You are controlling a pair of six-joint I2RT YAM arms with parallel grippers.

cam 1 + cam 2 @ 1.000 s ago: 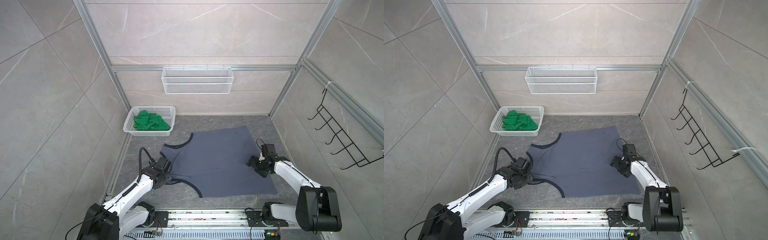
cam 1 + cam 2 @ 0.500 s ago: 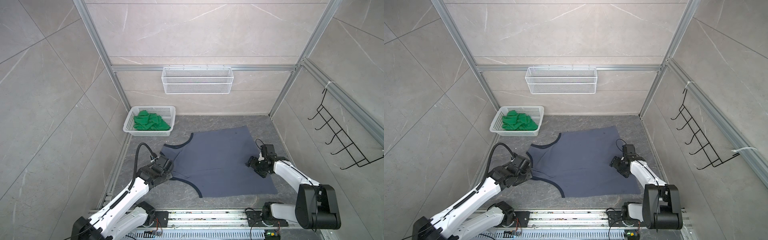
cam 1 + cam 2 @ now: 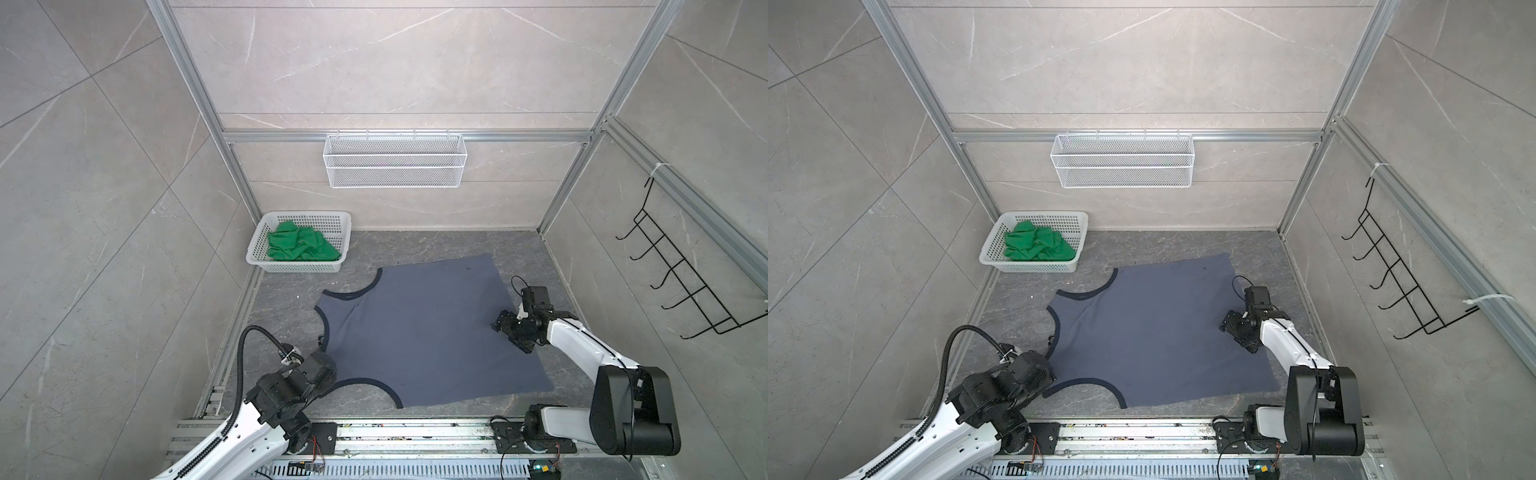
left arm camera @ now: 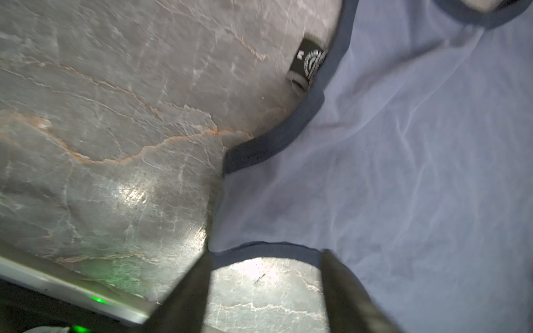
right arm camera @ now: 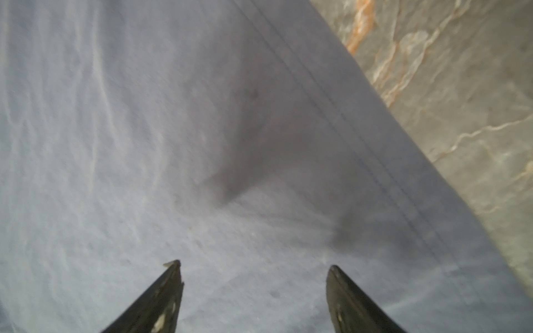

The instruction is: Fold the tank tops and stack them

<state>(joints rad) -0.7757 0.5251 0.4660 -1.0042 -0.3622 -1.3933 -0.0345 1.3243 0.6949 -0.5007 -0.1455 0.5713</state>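
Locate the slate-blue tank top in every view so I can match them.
Both top views: slate-blue tank top lies spread flat, mid-table.
Left wrist: tank top, its dark-trimmed armhole just ahead of the left claw.
Right wrist: tank top fills most of the picture beyond the right claw.
Shared landmark: grey veined tabletop bordering the cloth.

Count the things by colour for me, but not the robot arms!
Blue: 1, the blue tank top
Green: 1, the green tank top
White: 2, the plastic basket and the wire basket
Black: 1, the hook rack
Total: 5
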